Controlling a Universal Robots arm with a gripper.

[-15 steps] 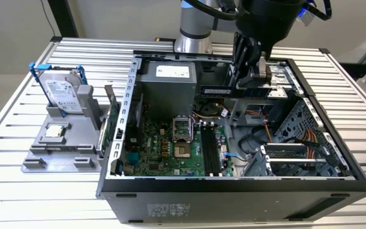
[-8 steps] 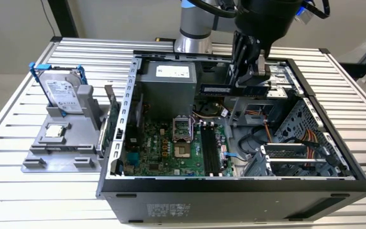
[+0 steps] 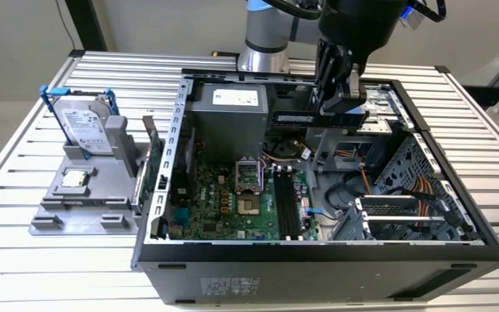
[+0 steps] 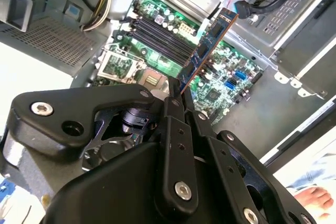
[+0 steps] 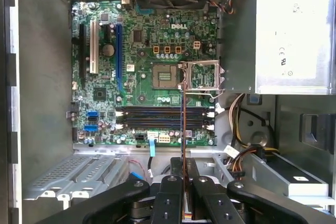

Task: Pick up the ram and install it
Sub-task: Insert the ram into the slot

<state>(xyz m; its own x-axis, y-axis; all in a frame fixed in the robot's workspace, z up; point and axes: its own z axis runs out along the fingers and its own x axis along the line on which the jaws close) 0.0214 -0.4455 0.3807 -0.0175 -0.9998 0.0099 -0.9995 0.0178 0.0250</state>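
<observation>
In the exterior view, the memory slots (image 3: pixel 286 208) sit at seven o'clock from the ram (image 3: pixel 306 119). Your gripper (image 3: pixel 342 109) pinches that stick tight above the computer case (image 3: pixel 319 266), long axis crosswise to the slots.

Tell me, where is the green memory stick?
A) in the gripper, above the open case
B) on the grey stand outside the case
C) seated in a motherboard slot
A: the gripper is shut on the ram, holding it above the empty memory slots.
</observation>
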